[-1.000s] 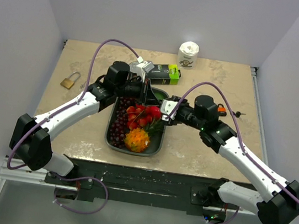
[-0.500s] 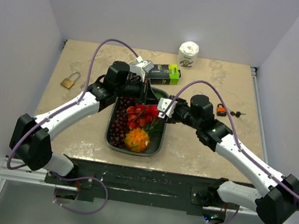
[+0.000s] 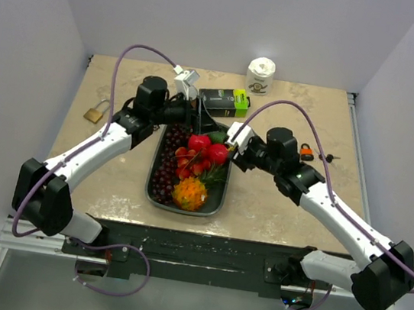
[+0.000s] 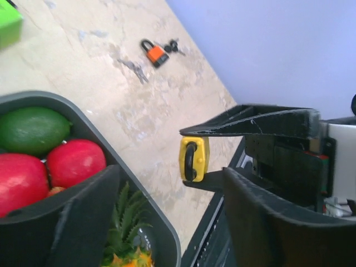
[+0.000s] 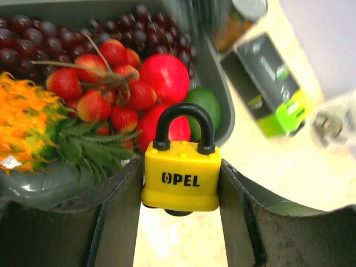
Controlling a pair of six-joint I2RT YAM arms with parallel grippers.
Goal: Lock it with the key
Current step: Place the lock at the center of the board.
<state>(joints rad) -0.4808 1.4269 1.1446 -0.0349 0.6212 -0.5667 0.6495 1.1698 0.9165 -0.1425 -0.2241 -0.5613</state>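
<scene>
- Yellow block-shaped padlock marked OPEL [image 5: 181,175] pinched at its two narrow sides by the right end effector [image 5: 181,192], held in the air just right of the dark grey metal tray of fruit [image 3: 150,178], clear of the beige marbled surface [image 3: 262,201].
- Black shackle [image 5: 182,119] upright, both legs seated in the body.
- Dark stub [image 5: 178,212] poking from the underside — probably the key in its keyway, though too little of it is visible to be sure.
- Left end effector [image 4: 167,211] released, fingers spread with nothing between them, close to the padlock and pointing towards it.
- Likely handling: rigid, dense for its size, no give under pressure. Smooth yellow casing looks slippery, so liable to twist in the pads once turning force arrives at the key.
- Best hold: across the body, as now, low enough to leave the shackle free and the underside open.
- Key, by contrast, thin and light — to be taken by its flat head only, then turned about its own axis without any sideways pull.
- Orange padlock with small keys [image 3: 308,151] lying on the surface right of the tray; brass padlock [image 3: 96,112] well apart at the left edge.
</scene>
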